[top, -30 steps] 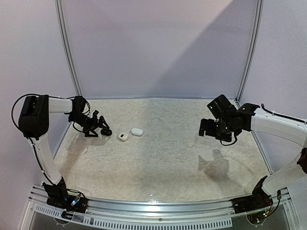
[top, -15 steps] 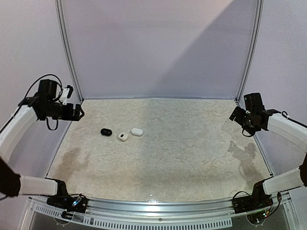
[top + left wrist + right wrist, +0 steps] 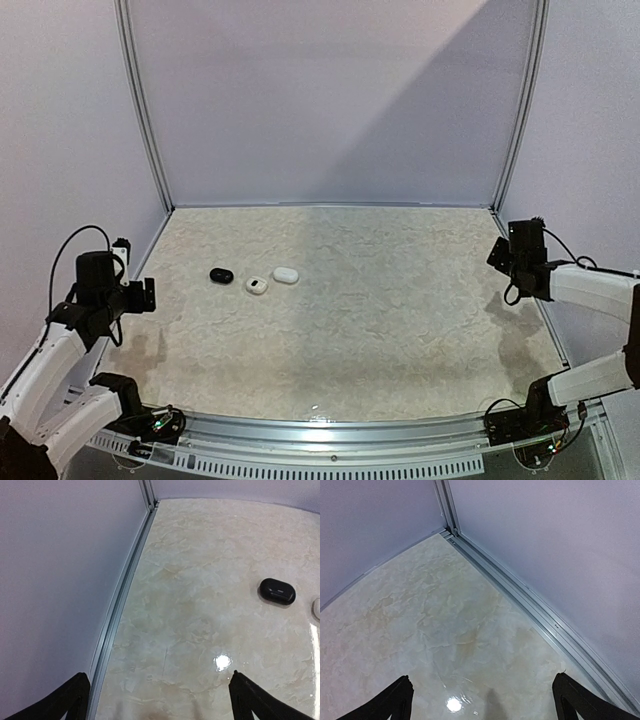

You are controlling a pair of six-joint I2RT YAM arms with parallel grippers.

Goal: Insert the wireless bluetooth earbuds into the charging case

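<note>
Looking at the surface (image 3: 400, 310), you have three cases in a short row left of centre: a black case (image 3: 221, 275), a round white case (image 3: 257, 285) and an oval white case (image 3: 286, 274). The earbuds and any lettering are too small to make out. The left gripper (image 3: 157, 680) and right gripper (image 3: 482, 681) sit at opposite edges, fingers spread wide, holding nothing.

We see both arms built alike: the left arm (image 3: 45, 365) and the right arm (image 3: 595, 288) wear white shells between black joint housings, with a thin black cable (image 3: 60, 255) looping off each wrist and black, tapering pincer fingers (image 3: 80, 690).
</note>
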